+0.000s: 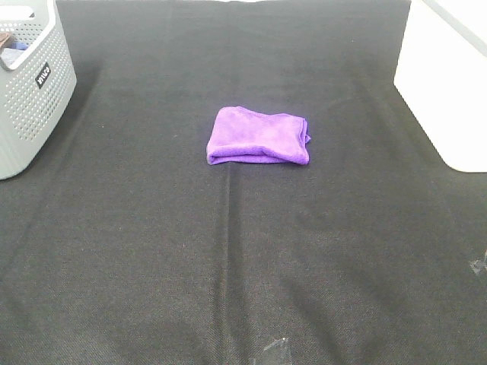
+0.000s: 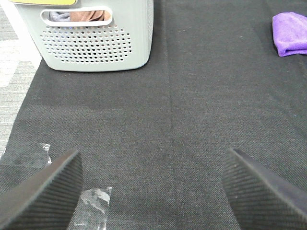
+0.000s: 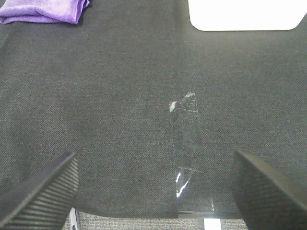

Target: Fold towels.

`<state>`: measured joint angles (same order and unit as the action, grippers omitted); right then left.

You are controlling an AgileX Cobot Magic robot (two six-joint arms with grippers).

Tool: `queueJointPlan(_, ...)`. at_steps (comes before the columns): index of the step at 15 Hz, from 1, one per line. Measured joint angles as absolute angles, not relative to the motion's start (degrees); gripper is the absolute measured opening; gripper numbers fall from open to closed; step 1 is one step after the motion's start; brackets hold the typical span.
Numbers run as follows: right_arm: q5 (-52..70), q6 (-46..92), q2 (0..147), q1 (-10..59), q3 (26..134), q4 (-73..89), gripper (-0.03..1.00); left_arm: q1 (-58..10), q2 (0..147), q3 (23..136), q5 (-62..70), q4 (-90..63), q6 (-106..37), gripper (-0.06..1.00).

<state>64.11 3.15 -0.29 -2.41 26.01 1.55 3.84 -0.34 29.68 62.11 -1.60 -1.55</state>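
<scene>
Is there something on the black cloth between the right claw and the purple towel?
Nothing visible blocks it. From the right claw to the purple towel there is only bare black cloth. The clear tape lies flat, off to the side.

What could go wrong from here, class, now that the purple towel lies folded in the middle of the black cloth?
1. The purple towel looks loosely folded, its layers uneven at one end; a clumsy regrasp might undo it.
2. Clear tape lies on the black cloth near the open right claw; a low finger could snag it.
3. The grey basket stands ahead of the open left claw; a wide swing might knock it.
</scene>
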Motion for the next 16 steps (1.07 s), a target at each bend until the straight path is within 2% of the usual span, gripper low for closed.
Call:
queueJointPlan(9, 63.83, 3.15, -0.29, -2.41, 25.95, 1.55, 0.82, 3.84, -0.34, 29.68, 62.11, -2.12, -1.26, 0.74)
queueJointPlan(12, 63.83, 3.15, -0.29, -2.41, 25.95, 1.55, 0.82, 6.42, -0.34, 29.68, 62.11, -2.41, -1.26, 0.74)
queueJointPlan(16, 63.83, 3.15, -0.29, -2.41, 25.95, 1.55, 0.82, 6.65, -0.34, 29.68, 62.11, -2.52, -1.26, 0.74)
